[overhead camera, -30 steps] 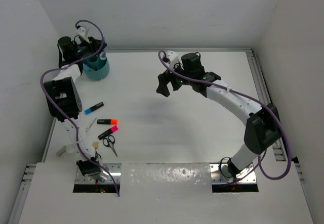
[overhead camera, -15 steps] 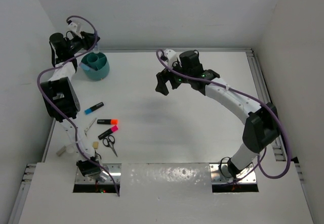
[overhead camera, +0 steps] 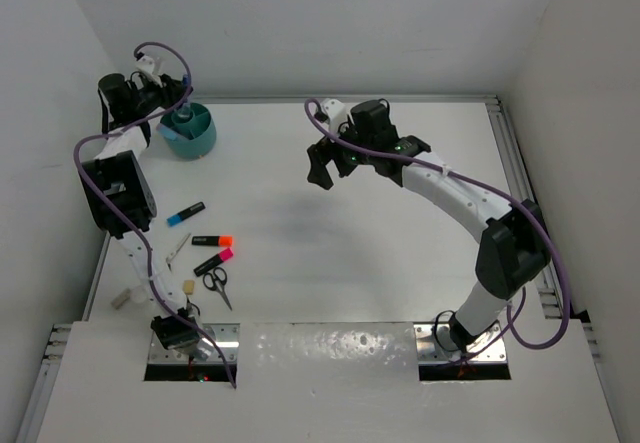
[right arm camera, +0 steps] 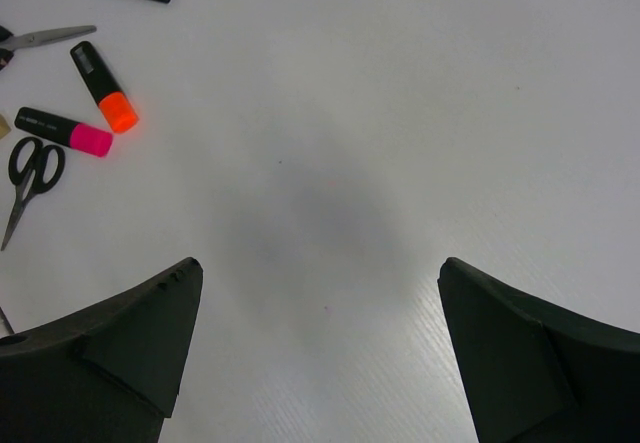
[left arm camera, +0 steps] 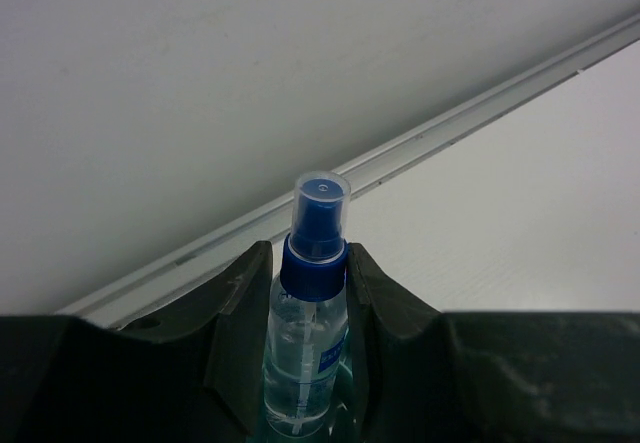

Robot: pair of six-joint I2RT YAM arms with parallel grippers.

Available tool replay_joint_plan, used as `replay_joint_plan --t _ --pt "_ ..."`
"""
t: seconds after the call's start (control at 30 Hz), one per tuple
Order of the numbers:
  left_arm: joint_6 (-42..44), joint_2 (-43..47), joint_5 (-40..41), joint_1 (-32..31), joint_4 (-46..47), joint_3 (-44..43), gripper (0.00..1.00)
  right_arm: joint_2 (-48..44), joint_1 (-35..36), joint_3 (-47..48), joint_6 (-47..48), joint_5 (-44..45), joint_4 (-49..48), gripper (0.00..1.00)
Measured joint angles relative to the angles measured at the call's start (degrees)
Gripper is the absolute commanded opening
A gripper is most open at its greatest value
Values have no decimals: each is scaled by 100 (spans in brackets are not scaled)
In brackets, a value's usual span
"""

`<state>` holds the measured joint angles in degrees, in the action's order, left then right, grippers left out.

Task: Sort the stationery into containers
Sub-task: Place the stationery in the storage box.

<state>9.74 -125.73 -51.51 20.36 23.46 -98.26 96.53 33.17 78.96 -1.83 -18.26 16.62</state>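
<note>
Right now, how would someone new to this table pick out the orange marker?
Start at the teal cup in the far left corner, then come toward the near edge to three markers. The orange marker lies between a blue-tipped marker and a pink-tipped marker; only its tip is orange.

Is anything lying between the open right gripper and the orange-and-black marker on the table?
Nothing visible does. Only bare table lies between the right gripper and the orange-and-black marker; the pink-and-black marker and scissors sit beside it, off that path.
</note>
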Motion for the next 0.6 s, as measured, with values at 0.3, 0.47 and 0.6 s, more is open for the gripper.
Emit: replay_joint_plan --t 0.3,0.47,0.6 --pt "269 -192 7 37 -286 0 14 98 37 203 35 33 105 99" --pt "310 -210 -42 68 -350 0 55 98 66 219 35 39 149 99" --pt "201 -210 -214 125 -341 -13 81 98 101 219 37 72 173 99"
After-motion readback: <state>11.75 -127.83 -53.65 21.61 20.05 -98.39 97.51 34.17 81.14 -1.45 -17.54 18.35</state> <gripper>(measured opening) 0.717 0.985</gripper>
